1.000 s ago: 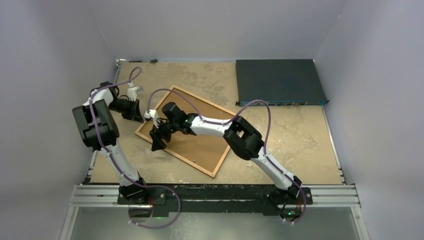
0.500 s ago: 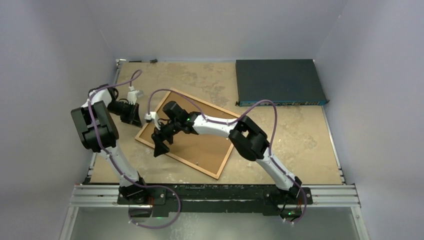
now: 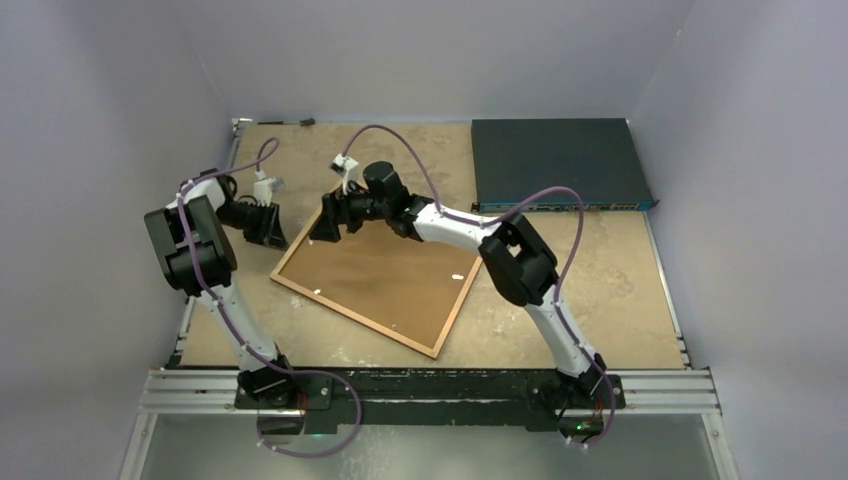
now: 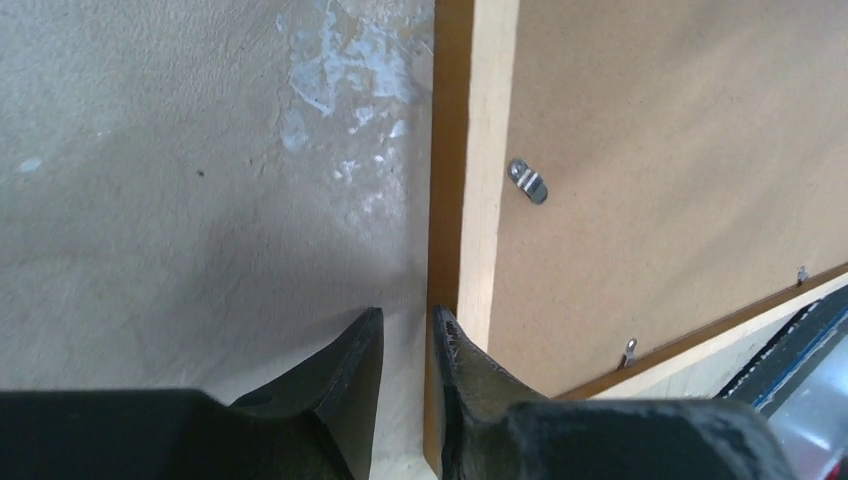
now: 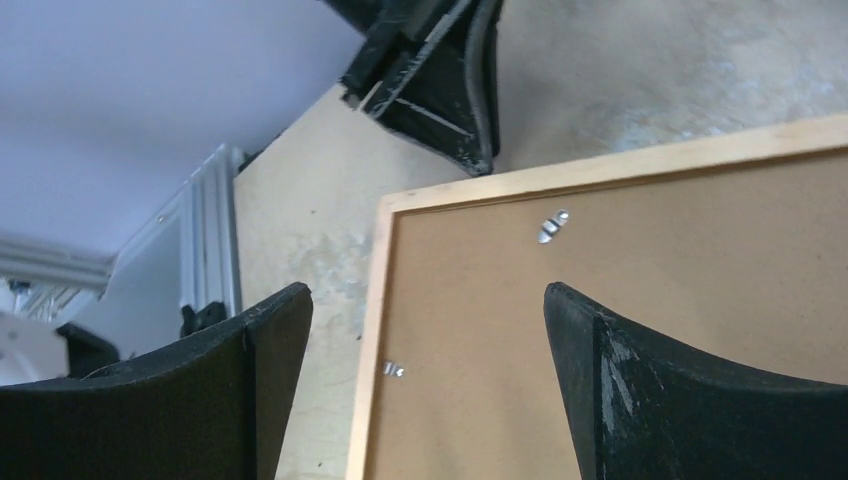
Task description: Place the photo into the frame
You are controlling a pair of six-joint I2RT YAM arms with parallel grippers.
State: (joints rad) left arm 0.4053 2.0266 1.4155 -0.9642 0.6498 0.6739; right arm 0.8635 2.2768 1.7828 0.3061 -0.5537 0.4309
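Right fingers (image 5: 250,400), lifted off the frame (image 5: 640,164), gape; left fingers (image 4: 340,400) barely part beside it.

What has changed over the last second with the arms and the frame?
The right arm lifted off the frame's back and swung toward the far side. The right fingers now hang wide open over its far-left part, holding nothing. The left fingers sit slightly apart beside the frame's left edge, placed much as before. The frame shifted slightly toward the near side; the box stayed put.
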